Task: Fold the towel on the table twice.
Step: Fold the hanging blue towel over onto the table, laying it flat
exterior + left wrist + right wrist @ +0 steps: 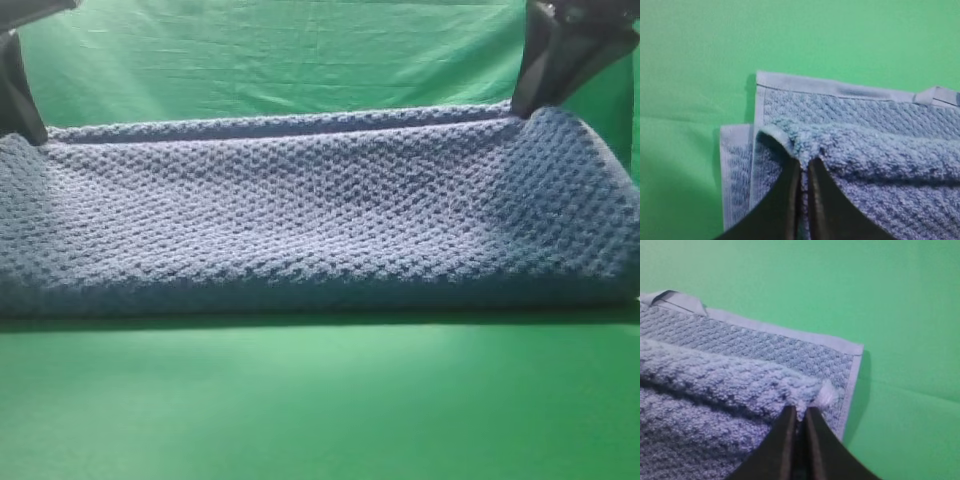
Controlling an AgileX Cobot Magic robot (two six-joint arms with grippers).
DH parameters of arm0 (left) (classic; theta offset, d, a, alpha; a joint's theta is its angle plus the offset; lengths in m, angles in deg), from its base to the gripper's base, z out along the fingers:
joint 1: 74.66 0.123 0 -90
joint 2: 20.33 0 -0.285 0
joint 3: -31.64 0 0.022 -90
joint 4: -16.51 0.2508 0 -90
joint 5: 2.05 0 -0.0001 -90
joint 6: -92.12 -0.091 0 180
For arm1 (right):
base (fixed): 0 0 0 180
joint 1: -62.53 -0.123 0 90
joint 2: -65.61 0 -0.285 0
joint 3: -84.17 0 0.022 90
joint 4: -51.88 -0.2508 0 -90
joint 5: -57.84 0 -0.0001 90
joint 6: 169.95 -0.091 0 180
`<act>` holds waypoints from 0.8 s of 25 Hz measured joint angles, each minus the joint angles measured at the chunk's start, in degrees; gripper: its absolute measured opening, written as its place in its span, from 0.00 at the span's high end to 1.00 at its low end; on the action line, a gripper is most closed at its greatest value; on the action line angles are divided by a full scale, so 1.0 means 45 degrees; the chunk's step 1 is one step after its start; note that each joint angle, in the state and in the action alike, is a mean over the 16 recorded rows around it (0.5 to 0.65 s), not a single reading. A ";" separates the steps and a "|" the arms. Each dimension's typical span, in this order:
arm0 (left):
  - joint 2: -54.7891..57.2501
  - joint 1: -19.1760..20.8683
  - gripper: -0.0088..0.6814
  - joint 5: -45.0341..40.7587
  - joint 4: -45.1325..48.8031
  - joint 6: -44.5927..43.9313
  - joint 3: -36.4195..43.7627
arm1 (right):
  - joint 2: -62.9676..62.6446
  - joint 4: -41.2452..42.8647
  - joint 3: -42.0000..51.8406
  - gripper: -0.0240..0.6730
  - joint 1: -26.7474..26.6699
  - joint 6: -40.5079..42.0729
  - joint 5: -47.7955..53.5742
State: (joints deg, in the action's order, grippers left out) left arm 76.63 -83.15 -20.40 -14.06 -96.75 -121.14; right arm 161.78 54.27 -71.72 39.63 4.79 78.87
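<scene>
From the high view, my towel [320, 215] stretches across almost the whole width of the table [320, 410], its far edge lifted and curling toward the near side, with the wrinkled backdrop cloth [270, 60] behind it. That view shows only the dark stems of my two arms at the towel's upper corners, left claw [30, 135] and right claw [520, 110].

My wrist views show the grips. The left claw [804, 167] is pinched tight on a bunched corner of towel [865, 145], above a flat layer whose pale hem lies on the green table [740, 40]. The right claw [800, 412] is likewise clamped on the opposite corner of the towel [730, 375], over the flat hemmed layer on the table [865, 285]. Both arms slant down from above onto the raised edge.
</scene>
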 joint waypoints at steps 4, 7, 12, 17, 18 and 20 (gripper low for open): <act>0.1085 0.0004 0.98 0.0350 0.0097 -0.0159 -0.0631 | 0.1037 0.0119 -0.0383 0.95 0.0038 0.0048 -0.0800; 0.1631 0.0008 0.92 0.0543 0.0226 -0.0290 -0.0941 | 0.1594 0.0178 -0.0576 0.89 0.0057 0.0063 -0.1320; 0.2064 0.0013 0.68 0.0706 0.0615 -0.0444 -0.1172 | 0.2047 0.0222 -0.0757 0.66 0.0092 0.0084 -0.1884; 0.1829 0.0022 0.40 0.0662 0.1160 -0.0587 -0.1207 | 0.1673 0.0253 -0.0805 0.37 0.0217 0.0103 -0.1901; 0.1697 0.0023 0.36 0.0626 0.1267 -0.0616 -0.1212 | 0.1493 0.0267 -0.0808 0.33 0.0256 0.0106 -0.1818; 0.1340 0.0027 0.29 0.0498 0.1479 -0.0666 -0.1222 | 0.1031 0.0325 -0.0815 0.25 0.0341 0.0112 -0.1554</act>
State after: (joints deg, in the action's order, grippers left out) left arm 82.66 -83.02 -18.16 -7.41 -99.75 -126.63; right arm 166.42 55.73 -75.39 41.16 5.30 71.88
